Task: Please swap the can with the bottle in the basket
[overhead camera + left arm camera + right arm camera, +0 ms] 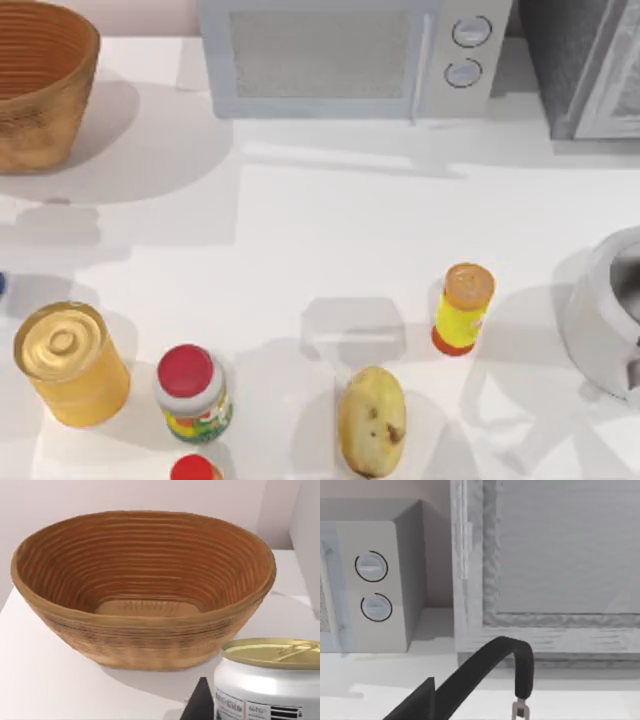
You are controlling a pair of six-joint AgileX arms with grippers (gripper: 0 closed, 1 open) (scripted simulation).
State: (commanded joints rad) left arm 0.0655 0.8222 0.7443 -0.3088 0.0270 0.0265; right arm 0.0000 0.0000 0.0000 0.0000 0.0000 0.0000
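No text can be read. The can (pixel 267 682) carries a white label with small print and a black barcode, too blurred to make out.

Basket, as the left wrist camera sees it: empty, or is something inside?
Empty. The basket shows ribbed inner walls and a bare floor, with nothing lying in it. The left gripper holds a can outside, in front of it.
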